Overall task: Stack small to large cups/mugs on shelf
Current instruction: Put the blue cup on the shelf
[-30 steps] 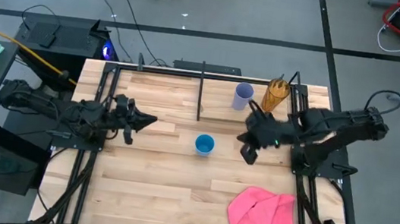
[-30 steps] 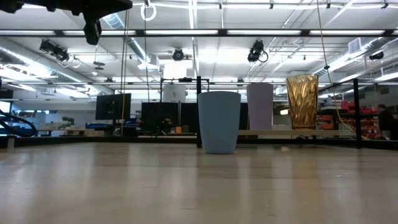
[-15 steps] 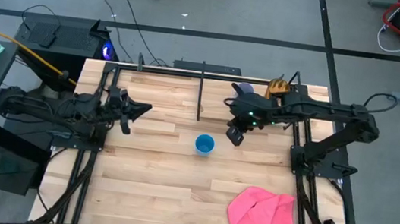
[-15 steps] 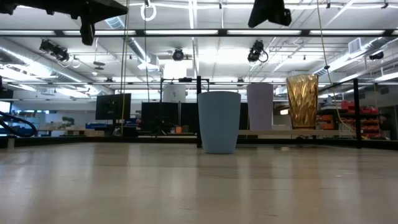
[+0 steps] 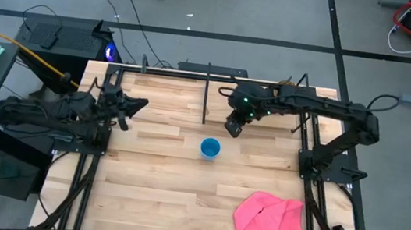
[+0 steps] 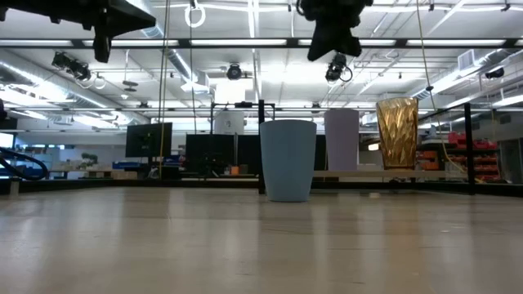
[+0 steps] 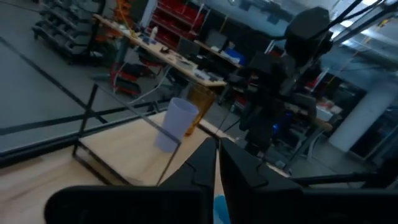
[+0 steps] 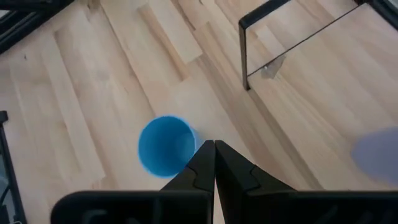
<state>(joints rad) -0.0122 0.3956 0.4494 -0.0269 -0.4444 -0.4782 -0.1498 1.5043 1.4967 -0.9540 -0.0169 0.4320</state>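
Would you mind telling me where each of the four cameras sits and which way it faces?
High view: overhead, straight down on the table top; both arms show, right gripper past the blue cup.
Low view: plank level, facing the room; blue cup, lavender cup, amber cup; arms overhead.
Left wrist view: on the left arm, facing the right arm; left gripper shut.
Right wrist view: looking down; shut fingers.
Both wrist views share the blue cup.

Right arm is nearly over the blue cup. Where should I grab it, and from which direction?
Grip the blue cup by its rim, coming straight down from above. It stands upright and alone on the table top, mouth open upward, and the right gripper hangs above and just behind it. One finger inside, one outside the wall, probably suits.
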